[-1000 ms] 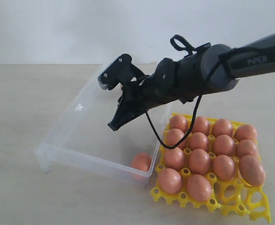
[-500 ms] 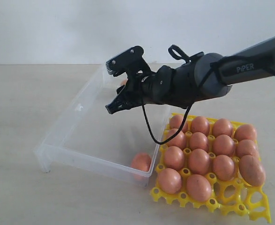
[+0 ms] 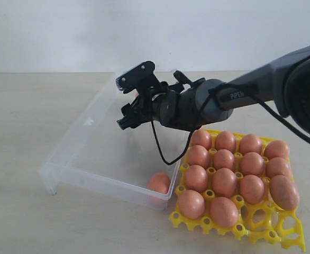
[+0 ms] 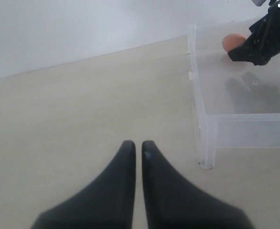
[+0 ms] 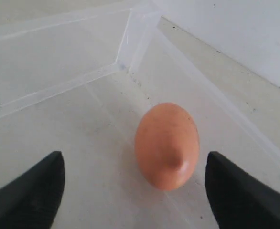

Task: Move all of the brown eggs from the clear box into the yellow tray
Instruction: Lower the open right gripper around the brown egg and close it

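Note:
One brown egg (image 5: 167, 145) lies on the floor of the clear box (image 3: 86, 124) near its far corner. My right gripper (image 5: 134, 164) is open, a finger on either side of that egg and not touching it. From outside, the right gripper (image 3: 122, 103) hangs over the far part of the box and mostly hides that egg. The left wrist view shows this egg (image 4: 233, 42) beside the right gripper's fingers (image 4: 259, 45). Another brown egg (image 3: 159, 183) rests in the box's near corner by the yellow tray (image 3: 261, 225). Several eggs (image 3: 225, 182) fill tray cells. My left gripper (image 4: 138, 145) is shut and holds nothing, over bare table beside the box (image 4: 245, 129).
The box and tray sit side by side on a pale table (image 3: 23, 116), with a white wall behind. A black cable (image 3: 163, 153) loops down from the right arm over the box's edge. Open cells remain along the tray's near edge (image 3: 282, 233).
The right gripper went from shut to wide open. It tilted up a little but still slants down into the box, reaching toward the far corner and the egg there.

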Available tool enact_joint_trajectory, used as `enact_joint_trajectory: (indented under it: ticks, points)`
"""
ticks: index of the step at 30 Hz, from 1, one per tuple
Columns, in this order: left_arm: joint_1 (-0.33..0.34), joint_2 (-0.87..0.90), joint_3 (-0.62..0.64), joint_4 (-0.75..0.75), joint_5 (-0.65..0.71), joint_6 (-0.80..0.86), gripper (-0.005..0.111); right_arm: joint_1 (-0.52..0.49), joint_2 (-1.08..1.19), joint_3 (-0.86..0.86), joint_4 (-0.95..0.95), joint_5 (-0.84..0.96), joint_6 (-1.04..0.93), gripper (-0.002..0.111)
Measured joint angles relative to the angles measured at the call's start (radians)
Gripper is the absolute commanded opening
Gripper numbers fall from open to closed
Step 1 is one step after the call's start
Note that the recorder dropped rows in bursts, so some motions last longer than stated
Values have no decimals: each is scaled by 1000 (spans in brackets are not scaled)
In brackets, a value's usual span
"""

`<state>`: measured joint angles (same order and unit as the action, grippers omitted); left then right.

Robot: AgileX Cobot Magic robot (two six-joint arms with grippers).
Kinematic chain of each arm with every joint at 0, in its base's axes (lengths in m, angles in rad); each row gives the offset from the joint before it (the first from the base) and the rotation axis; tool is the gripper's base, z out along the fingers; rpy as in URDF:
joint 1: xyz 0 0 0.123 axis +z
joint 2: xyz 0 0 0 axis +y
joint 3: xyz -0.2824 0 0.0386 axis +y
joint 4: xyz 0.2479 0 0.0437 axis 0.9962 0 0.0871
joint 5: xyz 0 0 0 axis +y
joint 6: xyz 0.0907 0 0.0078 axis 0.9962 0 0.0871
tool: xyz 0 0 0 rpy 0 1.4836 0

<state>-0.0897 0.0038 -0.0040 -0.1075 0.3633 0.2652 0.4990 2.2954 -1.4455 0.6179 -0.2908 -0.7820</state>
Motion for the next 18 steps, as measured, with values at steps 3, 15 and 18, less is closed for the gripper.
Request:
enact_joint_trajectory:
  ticks: [3,15,18]
  points:
    - [0,0,0,0,0,0,4,0,27,-24,-2,-16,0,71]
    - [0,0,0,0,0,0,4,0,114,-88,2,-165,-2,50]
    - [0,0,0,0,0,0,4,0,114,-88,2,-168,-2,49]
